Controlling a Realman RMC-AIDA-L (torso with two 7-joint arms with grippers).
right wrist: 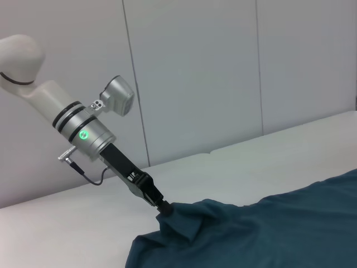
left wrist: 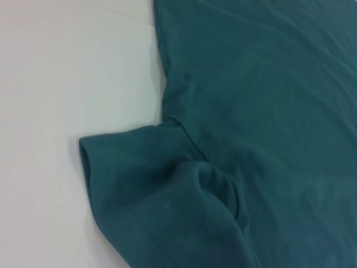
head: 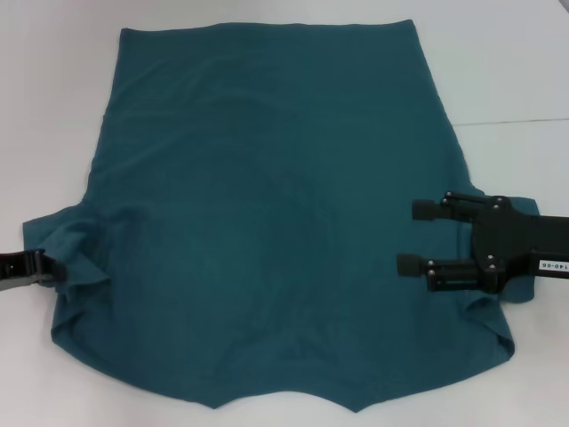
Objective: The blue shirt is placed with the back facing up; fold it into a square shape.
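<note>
My left gripper [head: 44, 267] sits at the shirt's left sleeve [head: 76, 253], its jaws closed on a pinch of that fabric; from my right wrist camera I see the tip [right wrist: 163, 208] buried in a raised bunch of cloth, with the arm slanting up behind it. The sleeve is puckered and lifted around the pinch, and my left wrist camera shows its hem [left wrist: 86, 162] curling above the white bench [left wrist: 56, 84].

My right gripper [head: 425, 237] hovers over the shirt's right edge, its two black fingers [head: 427, 210] spread wide and pointing toward the middle of the garment, holding nothing.

The blue shirt [head: 267, 222] lies spread flat on the white bench [head: 516, 71], plain side up, its straight hem at the far end and the neck end nearest me. The body is mostly smooth, with light creases near the left sleeve. A seam in the bench [head: 516, 120] runs off to the right of the shirt.
</note>
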